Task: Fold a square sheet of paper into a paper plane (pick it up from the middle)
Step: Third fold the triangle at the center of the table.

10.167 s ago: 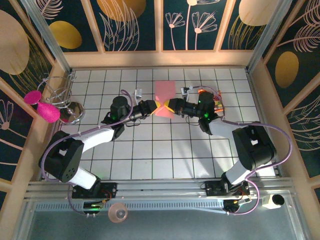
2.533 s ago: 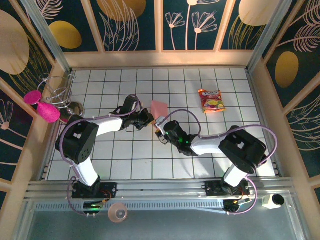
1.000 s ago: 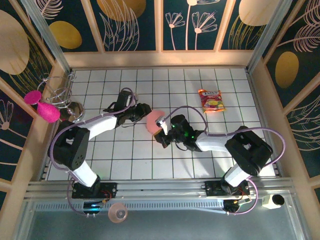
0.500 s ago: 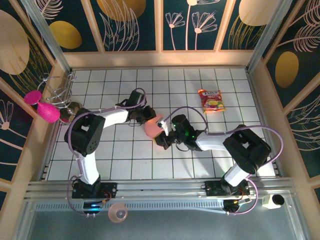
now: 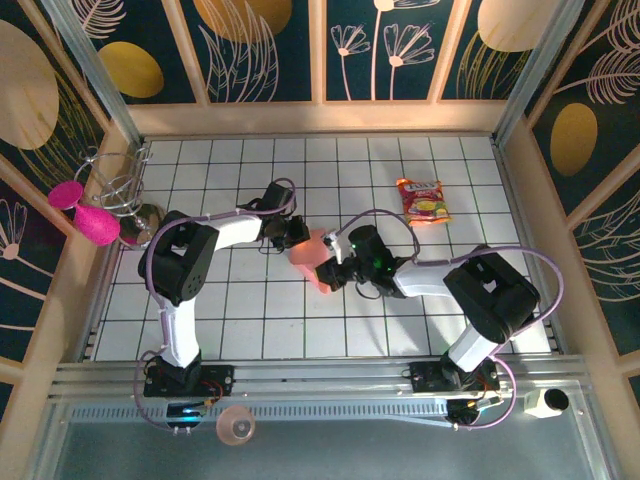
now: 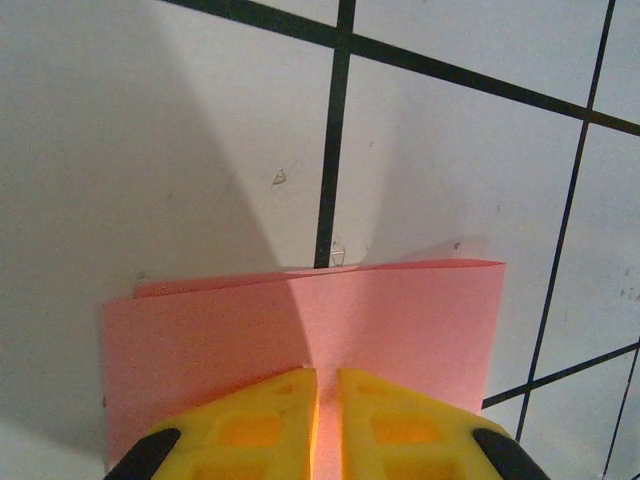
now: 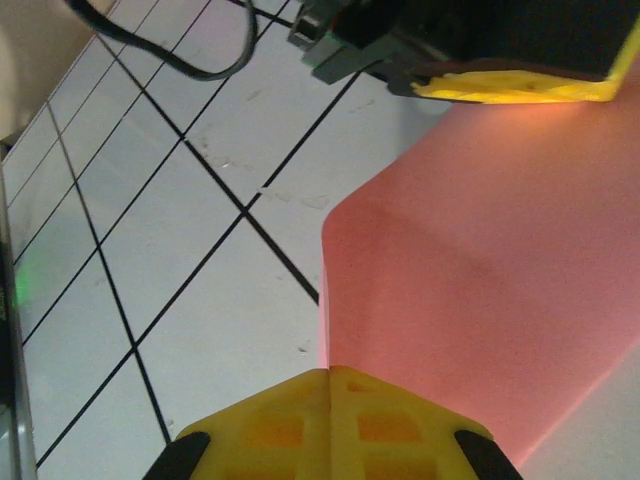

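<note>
The square sheet of paper (image 5: 312, 258), salmon pink and folded double, lies on the middle of the tiled floor, with my right gripper lifting its near edge. My left gripper (image 5: 297, 238) comes in from the upper left. In the left wrist view its yellow fingers (image 6: 250, 425) are closing over the sheet (image 6: 400, 320), still a thin gap apart. My right gripper (image 5: 335, 268) comes in from the right, and its fingers (image 7: 270, 420) meet at the sheet's near edge (image 7: 480, 290). The left gripper's yellow finger (image 7: 510, 88) shows at the sheet's far end.
A red-and-yellow snack packet (image 5: 423, 200) lies on the tiles at the back right. A wire rack (image 5: 120, 185) and magenta discs (image 5: 80, 210) stand by the left wall. Wooden walls (image 5: 320, 118) close in the floor.
My left gripper has narrowed onto the sheet. Both grippers and the paper have shifted slightly toward the front, and the sheet now looks flatter and more tightly folded.
</note>
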Motion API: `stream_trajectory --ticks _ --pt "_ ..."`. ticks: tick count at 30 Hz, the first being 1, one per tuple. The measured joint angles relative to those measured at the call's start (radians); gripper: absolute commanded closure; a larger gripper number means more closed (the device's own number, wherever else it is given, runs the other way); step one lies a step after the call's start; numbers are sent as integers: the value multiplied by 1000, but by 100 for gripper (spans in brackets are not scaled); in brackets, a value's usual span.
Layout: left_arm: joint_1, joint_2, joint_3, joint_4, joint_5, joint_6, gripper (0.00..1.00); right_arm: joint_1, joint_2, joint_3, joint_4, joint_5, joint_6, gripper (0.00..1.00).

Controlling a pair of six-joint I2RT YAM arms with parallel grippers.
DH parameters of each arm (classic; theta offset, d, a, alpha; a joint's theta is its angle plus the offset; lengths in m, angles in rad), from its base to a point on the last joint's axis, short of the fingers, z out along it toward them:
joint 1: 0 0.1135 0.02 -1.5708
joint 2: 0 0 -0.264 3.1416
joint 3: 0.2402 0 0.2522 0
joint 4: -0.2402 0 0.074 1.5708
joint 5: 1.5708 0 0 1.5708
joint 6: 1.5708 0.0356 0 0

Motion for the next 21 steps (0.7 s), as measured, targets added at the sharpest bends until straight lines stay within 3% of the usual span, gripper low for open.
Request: stream_trajectory --ticks 21 --pt "0 3 3 -1 0 18 88 -32 59 4 -53 141 60 100"
